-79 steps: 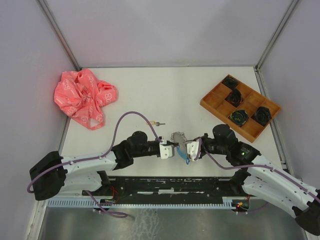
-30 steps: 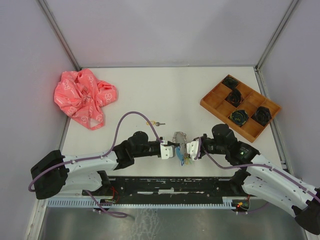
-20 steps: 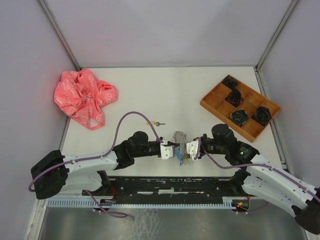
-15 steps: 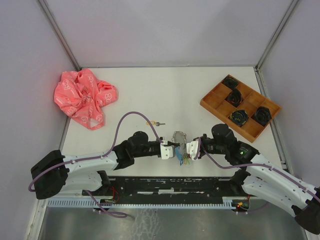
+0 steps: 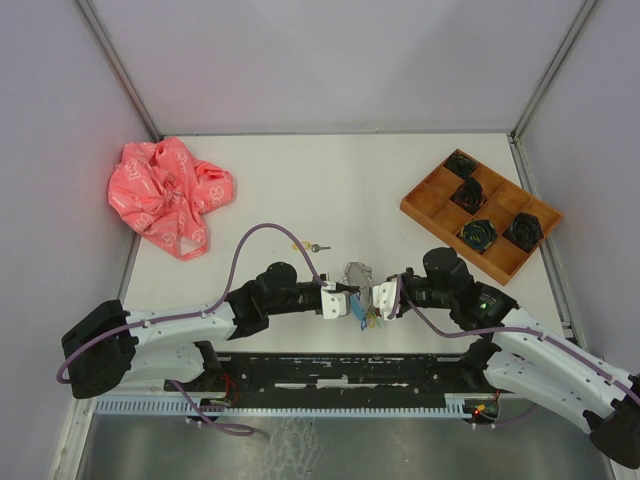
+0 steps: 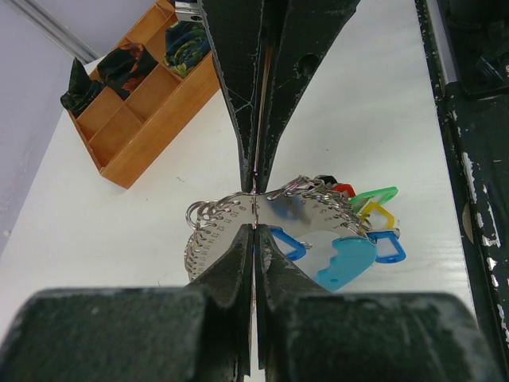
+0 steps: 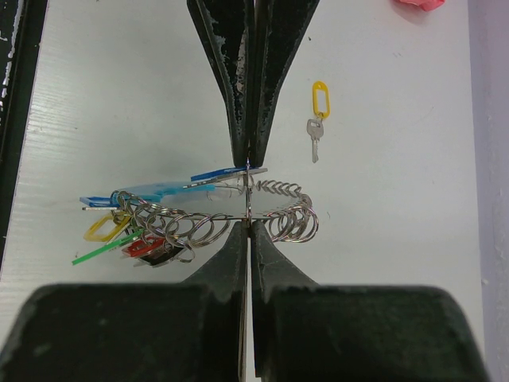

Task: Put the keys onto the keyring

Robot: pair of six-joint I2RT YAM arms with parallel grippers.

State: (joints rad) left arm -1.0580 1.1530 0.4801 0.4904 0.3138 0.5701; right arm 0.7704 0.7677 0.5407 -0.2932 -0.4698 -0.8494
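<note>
A metal keyring plate [image 6: 296, 213] edged with several small split rings hangs between both grippers just above the table. Coloured tags [image 6: 372, 216] and a light blue tab [image 6: 342, 259] dangle from it. My left gripper [image 6: 254, 212] is shut on the plate's edge, and my right gripper [image 7: 249, 196] is shut on a small ring at the same edge. In the top view the keyring [image 5: 357, 274] sits between the left gripper [image 5: 346, 300] and the right gripper [image 5: 379, 298]. A loose key with a yellow tag [image 7: 317, 121] lies on the table beyond, and shows in the top view as the key [image 5: 313, 246].
A wooden compartment tray [image 5: 436, 186] holding dark objects stands at the right rear, also visible as the tray [image 6: 151, 119] in the left wrist view. A crumpled pink bag [image 5: 165, 195] lies at the left rear. The black rail runs along the table's near edge.
Both grippers have kept their hold on the keyring and barely moved. The bunch of coloured tags has swung a little and still hangs between the two grippers.
</note>
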